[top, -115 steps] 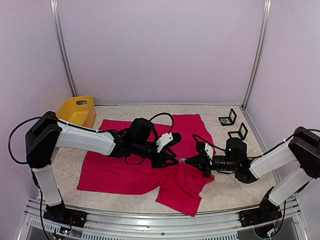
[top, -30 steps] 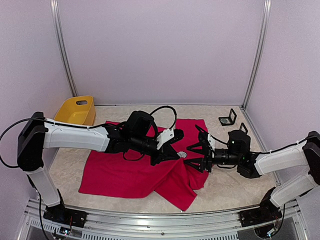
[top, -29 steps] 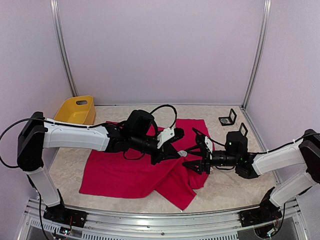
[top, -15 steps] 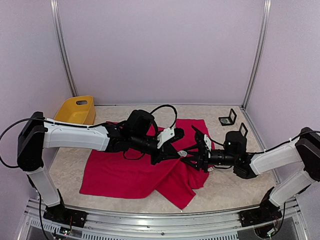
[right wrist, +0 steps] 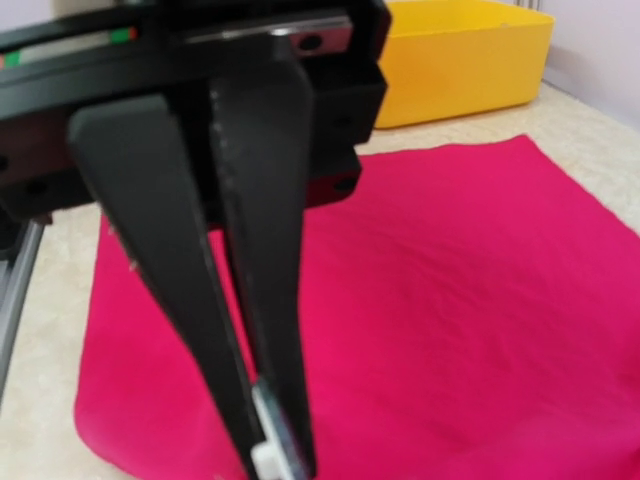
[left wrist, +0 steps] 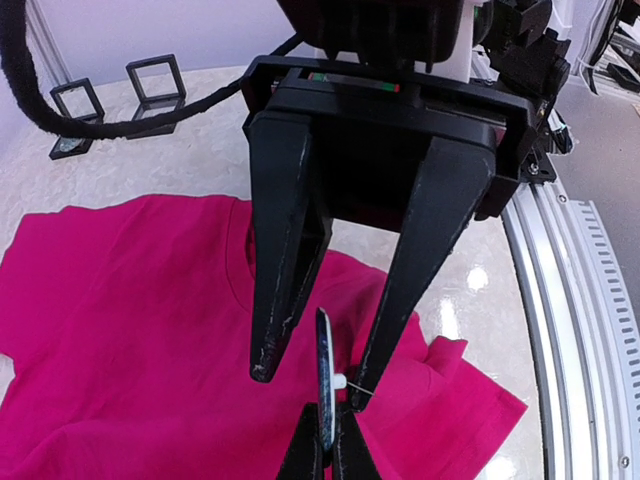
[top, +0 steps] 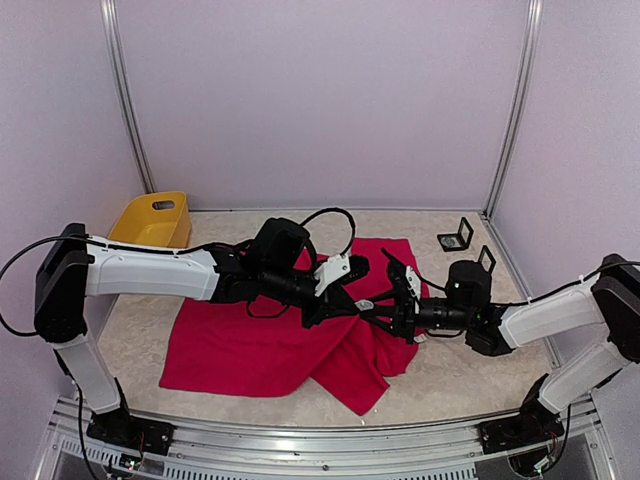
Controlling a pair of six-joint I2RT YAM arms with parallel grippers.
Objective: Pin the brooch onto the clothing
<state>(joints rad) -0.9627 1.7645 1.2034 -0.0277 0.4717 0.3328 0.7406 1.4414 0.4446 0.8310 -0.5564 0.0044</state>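
Note:
The clothing (top: 250, 345) is a crimson-pink T-shirt spread on the table, seen also in the wrist views (left wrist: 130, 300) (right wrist: 450, 300). My left gripper (top: 338, 308) (left wrist: 328, 428) (right wrist: 270, 445) hangs above it, shut on the edge of the brooch (top: 364, 304) (left wrist: 325, 355) (right wrist: 280, 432). The brooch is a thin bluish disc held upright, with a white post (left wrist: 342, 381) and a pin on its back. My right gripper (top: 378, 312) (left wrist: 310, 388) faces it with its jaws apart, straddling the disc. One finger touches the post; the other stands off the disc's face. The right wrist view does not show its own fingers.
A yellow tub (top: 155, 220) (right wrist: 460, 50) stands at the back left. Two small black frames (top: 457, 238) (top: 478, 265) (left wrist: 150, 80) sit at the back right. The aluminium rail (left wrist: 570, 300) runs along the near table edge.
In the last second my right gripper has moved left up to the brooch and its jaws have narrowed around the disc. The left arm has held still with the brooch in that time.

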